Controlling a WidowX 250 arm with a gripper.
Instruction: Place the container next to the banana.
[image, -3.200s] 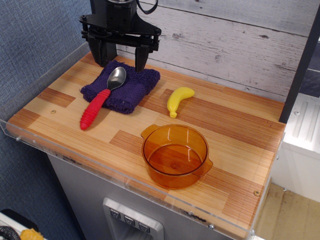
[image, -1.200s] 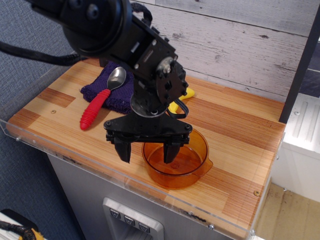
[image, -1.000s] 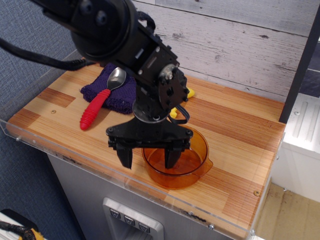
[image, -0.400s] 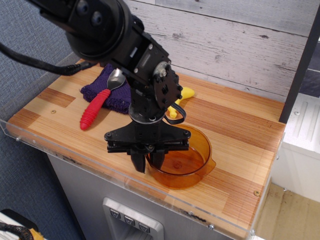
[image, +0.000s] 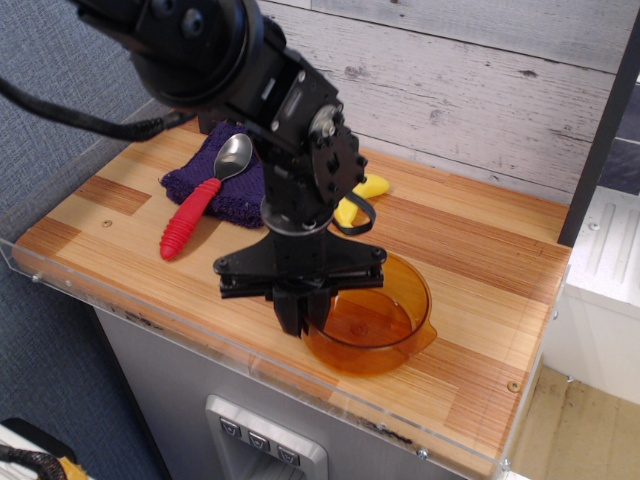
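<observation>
The amber-orange transparent container (image: 385, 318) sits near the front edge of the wooden table, tilted a little. My gripper (image: 303, 318) is shut on the container's left rim, its fingers pinching the wall. The yellow toy banana (image: 362, 197) lies behind the container toward the back wall, partly hidden by my arm. Its right end and much of its middle show.
A red-handled metal spoon (image: 196, 210) rests across a dark blue cloth (image: 205, 172) at the back left. A clear plastic lip (image: 150, 315) runs along the table's front and left edges. A grey plank wall stands behind.
My arm came down from the back over the container, the jaws closed on its left rim, and the container has shifted slightly to the right and tilted.
</observation>
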